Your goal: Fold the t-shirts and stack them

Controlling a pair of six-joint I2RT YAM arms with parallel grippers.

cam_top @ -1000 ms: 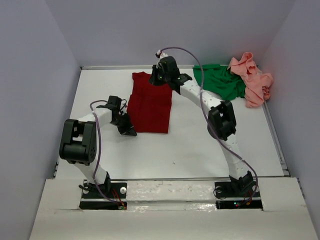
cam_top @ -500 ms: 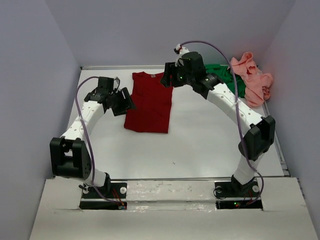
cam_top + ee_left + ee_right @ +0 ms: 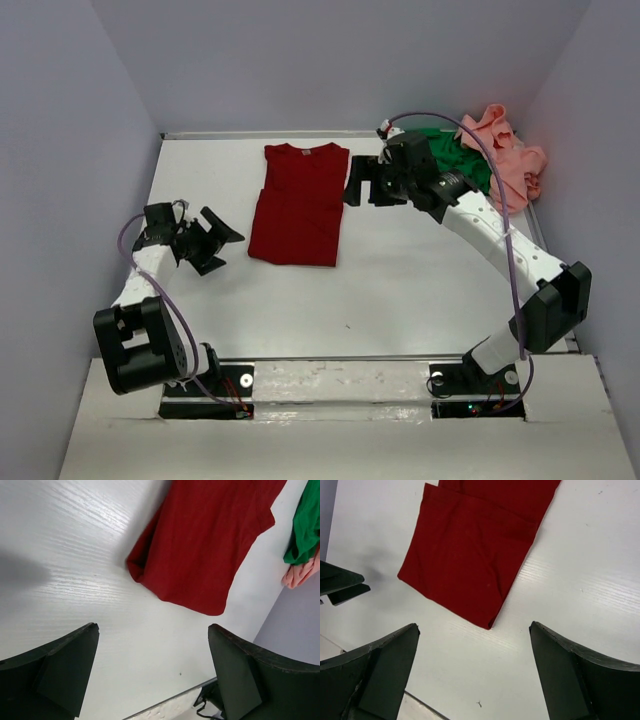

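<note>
Apart: L gripper, red tee edge.

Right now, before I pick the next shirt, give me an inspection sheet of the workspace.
Surface: white table, bare apart from the shirts.
Job's things: dark red t-shirt lies flat; green t-shirt and pink t-shirt are crumpled together in the far right corner.
Clutter: nothing seen.
Grippers: left gripper and right gripper are open and empty, one on each side of the red shirt.
Cables: a purple cable loops along each arm.
Surroundings: plain walls on three sides.
</note>
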